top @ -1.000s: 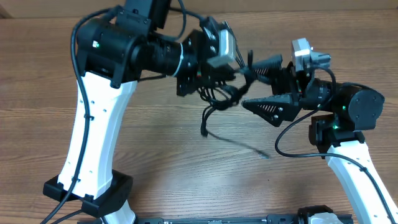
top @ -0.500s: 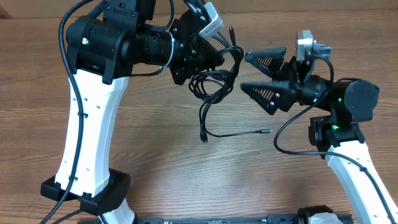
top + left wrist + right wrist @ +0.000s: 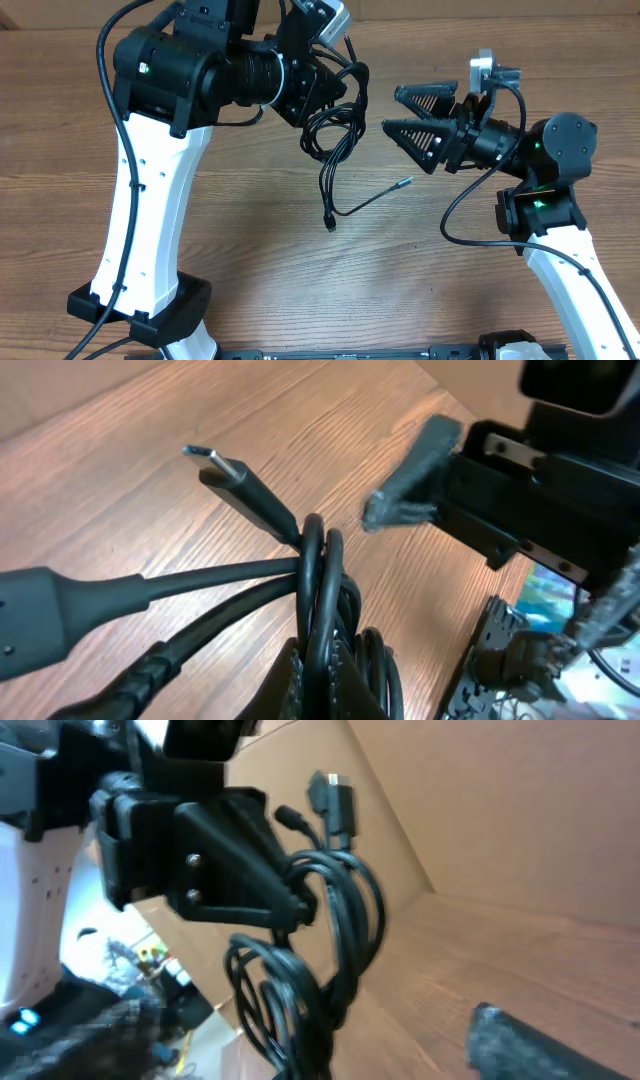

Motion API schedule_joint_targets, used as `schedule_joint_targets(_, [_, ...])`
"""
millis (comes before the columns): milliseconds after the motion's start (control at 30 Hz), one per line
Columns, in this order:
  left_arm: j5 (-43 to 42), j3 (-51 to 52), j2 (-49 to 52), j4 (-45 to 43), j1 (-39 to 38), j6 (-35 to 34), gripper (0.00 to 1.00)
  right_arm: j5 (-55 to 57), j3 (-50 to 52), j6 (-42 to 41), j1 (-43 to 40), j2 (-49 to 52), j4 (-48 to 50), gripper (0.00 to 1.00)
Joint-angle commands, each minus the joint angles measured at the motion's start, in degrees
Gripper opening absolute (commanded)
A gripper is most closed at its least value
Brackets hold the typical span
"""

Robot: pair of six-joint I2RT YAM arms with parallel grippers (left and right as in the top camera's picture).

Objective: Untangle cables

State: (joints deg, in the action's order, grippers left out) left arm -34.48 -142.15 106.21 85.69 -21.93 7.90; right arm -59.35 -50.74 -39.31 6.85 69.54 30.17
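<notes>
The cables point(image 3: 336, 138) are a tangled bundle of thin black cords hanging above the wooden table. My left gripper point(image 3: 338, 98) is shut on the bundle's upper loops; in the left wrist view the cords point(image 3: 318, 580) bend and loop between its fingers point(image 3: 352, 685). One black plug end point(image 3: 329, 224) dangles low, and a silver-tipped end point(image 3: 403, 183) sticks out to the right. My right gripper point(image 3: 392, 110) stands open just right of the bundle, with nothing between its fingers. In the right wrist view the cables point(image 3: 335, 915) hang from the left gripper's finger point(image 3: 225, 850).
The wooden table point(image 3: 250, 260) lies below the hanging cords. The left arm's white column point(image 3: 140, 220) stands at the left and the right arm's base point(image 3: 545, 215) at the right. A cardboard wall point(image 3: 500, 810) shows behind in the right wrist view.
The left gripper carried the bundle back and to the left, away from the right gripper. The silver-tipped end swung back and to the left. The right gripper shifted slightly back and stayed open.
</notes>
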Motion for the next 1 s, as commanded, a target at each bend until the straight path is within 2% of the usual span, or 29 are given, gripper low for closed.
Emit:
schedule_joint_targets(0, [2.0, -0.5, 0.5, -0.3, -1.7, -5.1, 0.04, 0.1, -0.8, 1.4, 0.2, -0.4, 0.4, 0.80])
schedule_joint_targets(133, [4.4, -0.5, 0.5, -1.0, -3.8, -5.5, 0.04, 5.9, -0.8, 1.8, 0.2, -0.4, -3.2, 0.81])
schedule_joint_targets(267, [11.5, -0.5, 0.5, -1.7, -5.1, -9.6, 0.04, 8.4, -2.4, 4.9, 0.3, -0.4, -9.4, 0.87])
schedule_joint_targets(433, [18.4, -0.5, 0.5, -1.9, -5.0, -14.4, 0.04, 10.5, -10.0, 13.4, 0.3, -0.4, -24.9, 0.89])
schedule_joint_targets(567, [18.4, -0.5, 0.6, -2.0, -4.9, -14.1, 0.04, 10.9, -16.9, 23.2, 0.3, -0.4, -38.0, 0.91])
schedule_joint_targets(667, [17.9, -0.5, 0.6, -2.0, -5.1, -13.9, 0.04, 10.9, -19.1, 29.1, 0.3, -0.4, -43.8, 0.92])
schedule_joint_targets(867, [14.9, -0.5, 1.3, -3.0, -5.7, -13.9, 0.04, 12.0, -19.1, 34.4, 3.8, -0.4, -45.9, 0.89])
schedule_joint_targets(967, [11.6, -0.5, 2.0, -3.5, -6.2, -14.5, 0.04, 21.5, -19.1, 36.7, 8.5, -0.4, -47.4, 0.89])
